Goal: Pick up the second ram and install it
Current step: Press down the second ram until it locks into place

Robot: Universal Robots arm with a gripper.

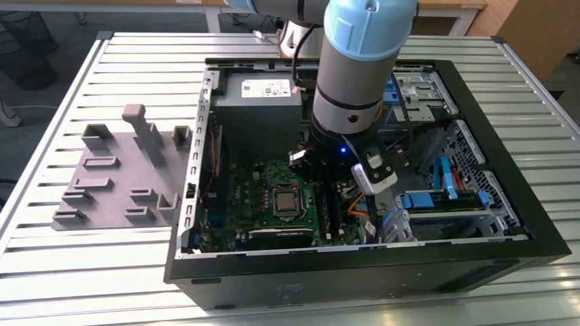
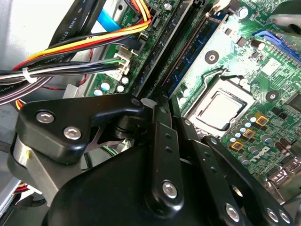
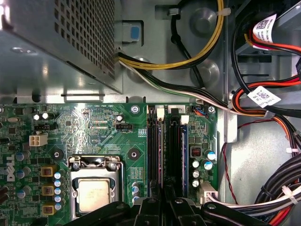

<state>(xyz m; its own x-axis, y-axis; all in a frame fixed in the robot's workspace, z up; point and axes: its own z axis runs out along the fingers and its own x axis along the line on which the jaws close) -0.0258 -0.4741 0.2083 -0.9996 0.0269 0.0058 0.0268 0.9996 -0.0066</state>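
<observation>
One black gripper (image 3: 164,190) is seen low over the green motherboard (image 3: 89,122) in both wrist views (image 2: 162,101); its two fingers (image 3: 151,207) are drawn narrow, pinched on one thin dark stick seen edge-on, the second ram (image 3: 161,155), which is lined up along the long black slots (image 3: 151,155); whether it is fully seated cannot be told. Four such slots are counted in the first wrist view; one other blue-green stick (image 3: 184,155) is set in the outermost (image 2: 197,52). One silver processor socket (image 3: 96,193) is placed beside them. The open black computer case (image 1: 507,224), the pale blue arm (image 1: 363,54) and one grey plastic fixture plate (image 1: 118,170) are shown in the exterior view.
</observation>
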